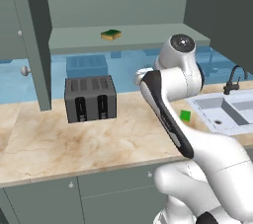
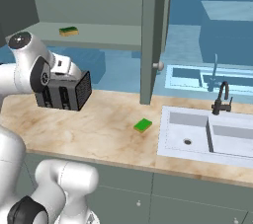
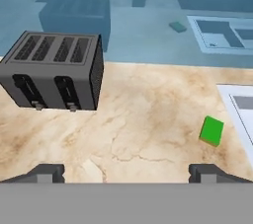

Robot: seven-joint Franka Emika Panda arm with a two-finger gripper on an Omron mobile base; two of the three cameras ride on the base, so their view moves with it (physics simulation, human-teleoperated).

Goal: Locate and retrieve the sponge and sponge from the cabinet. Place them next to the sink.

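My claw (image 3: 126,172) is hanging spread wide and empty at the bottom of the hand view, above the beige marbled tabletop (image 3: 143,114). The bright green flat sponge (image 3: 212,130) is lying at centre right, just beside the pale sink (image 2: 207,136). The yellow sponge with a dark green top (image 1: 111,34) is sitting on the grey-green cabinet's (image 1: 37,45) shelf, top centre.

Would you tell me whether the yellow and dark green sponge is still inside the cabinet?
Inside: the yellow and dark green sponge lies flat on the cabinet shelf, above the toaster.
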